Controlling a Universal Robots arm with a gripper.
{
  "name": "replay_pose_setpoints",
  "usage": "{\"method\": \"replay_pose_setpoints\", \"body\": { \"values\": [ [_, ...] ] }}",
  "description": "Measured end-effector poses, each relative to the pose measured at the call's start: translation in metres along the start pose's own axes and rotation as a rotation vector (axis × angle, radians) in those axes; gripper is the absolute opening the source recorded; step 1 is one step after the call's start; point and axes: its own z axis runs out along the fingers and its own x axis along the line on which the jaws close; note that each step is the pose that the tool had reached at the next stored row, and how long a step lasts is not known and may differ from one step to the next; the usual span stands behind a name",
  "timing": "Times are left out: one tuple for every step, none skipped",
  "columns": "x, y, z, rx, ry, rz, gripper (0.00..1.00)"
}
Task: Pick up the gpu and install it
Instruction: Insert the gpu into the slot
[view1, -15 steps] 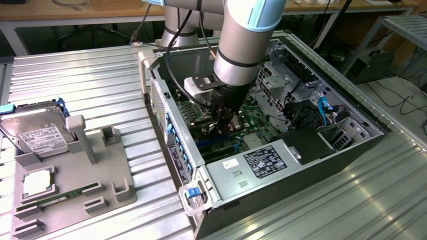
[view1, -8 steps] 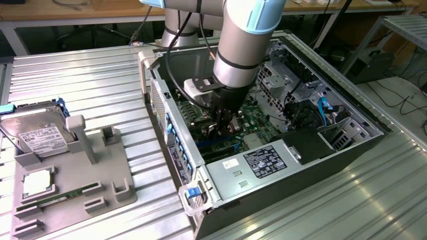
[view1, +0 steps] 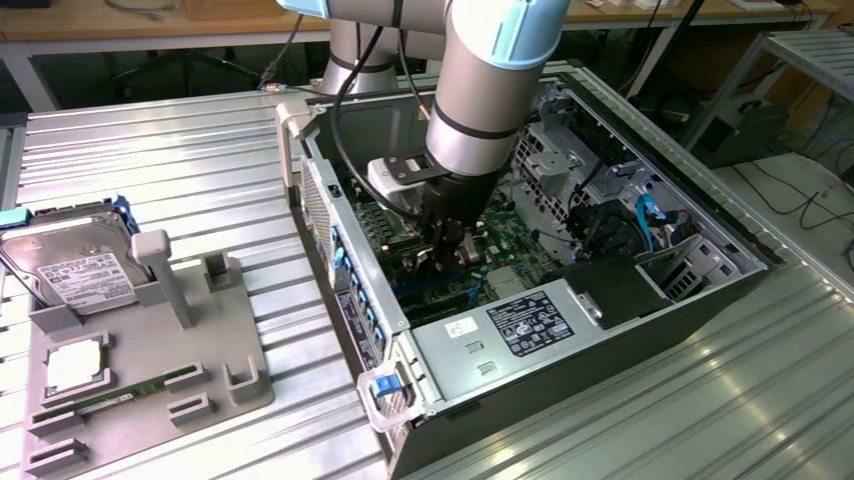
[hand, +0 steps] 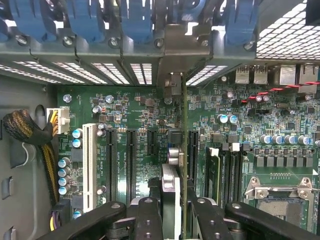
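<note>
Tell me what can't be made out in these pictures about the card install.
1. Whether the gpu is fully seated on the motherboard: in the wrist view it is seen edge-on, and the gripper covers its near end.
2. Where card meets board: in the exterior view this is hidden under the arm.
3. The print on the hard drive label: too small in the exterior view.

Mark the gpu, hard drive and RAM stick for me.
gpu (hand: 184, 140), wrist view, thin green edge.
hard drive (view1: 83, 274), exterior view, white label.
RAM stick (view1: 118, 394), exterior view, green strip's middle.
</note>
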Motion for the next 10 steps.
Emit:
{"method": "replay_pose_setpoints", "body": {
  "values": [
    [0.0, 0.0, 0.0001, 0.0001, -0.0004, 0.0, 0.28],
    [-0.0001, 0.0, 0.0, 0.0001, -0.0006, 0.0, 0.28],
    [-0.0001, 0.0, -0.0005, 0.0001, -0.001, 0.0, 0.28],
    [-0.0002, 0.0, -0.0016, 0.0006, -0.0024, 0.0, 0.28],
    [-0.0003, 0.0001, -0.0021, 0.0007, -0.003, 0.0, 0.28],
    [-0.0002, 0.0001, -0.0027, 0.0005, -0.003, 0.0, 0.28],
    [-0.0001, 0.0002, -0.0033, 0.0002, -0.0027, 0.0, 0.28],
    [-0.0002, 0.0002, -0.0039, 0.0005, -0.0037, 0.0, 0.28],
    [-0.0002, 0.0003, -0.0048, 0.0004, -0.0047, 0.0, 0.28],
    [-0.0002, 0.0004, -0.0058, 0.0002, -0.0056, 0.0, 0.28]
  ]
}}
